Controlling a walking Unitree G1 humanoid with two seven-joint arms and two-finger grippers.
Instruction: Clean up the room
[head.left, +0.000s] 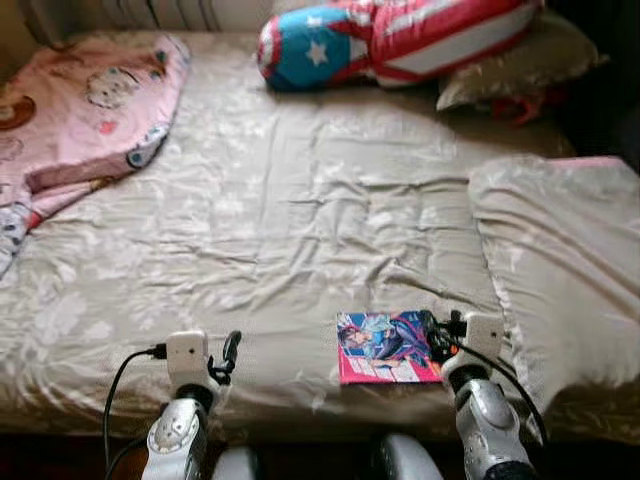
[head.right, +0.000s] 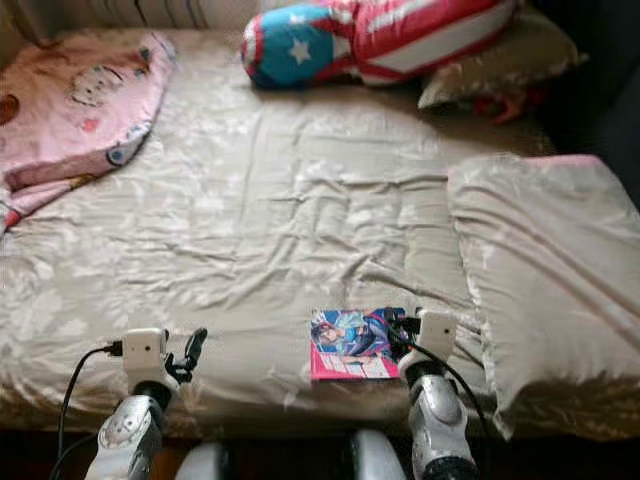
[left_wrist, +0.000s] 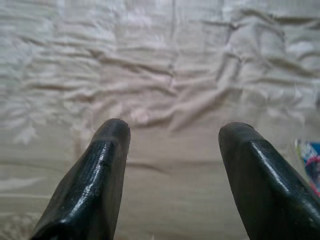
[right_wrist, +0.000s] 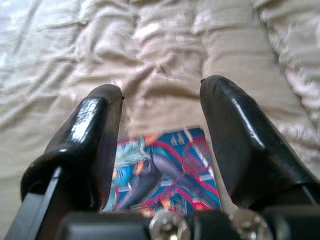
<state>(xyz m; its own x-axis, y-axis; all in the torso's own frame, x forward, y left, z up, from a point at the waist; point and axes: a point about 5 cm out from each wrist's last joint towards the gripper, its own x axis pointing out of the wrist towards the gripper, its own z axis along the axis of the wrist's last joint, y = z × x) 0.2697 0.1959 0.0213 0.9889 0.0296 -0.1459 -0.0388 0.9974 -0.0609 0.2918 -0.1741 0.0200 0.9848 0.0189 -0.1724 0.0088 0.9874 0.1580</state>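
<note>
One comic book (head.left: 388, 347) lies flat, seemingly long axis sideways, under the spread-fingered right gripper (right_wrist: 160, 100).

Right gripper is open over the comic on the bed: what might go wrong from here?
The comic book lies flat on the soft, wrinkled bed sheet, so the open right gripper may pinch sheet or bend the cover. It lies near the bed's front edge; a nudge might slide it off. The left gripper hovers open beside it.
</note>
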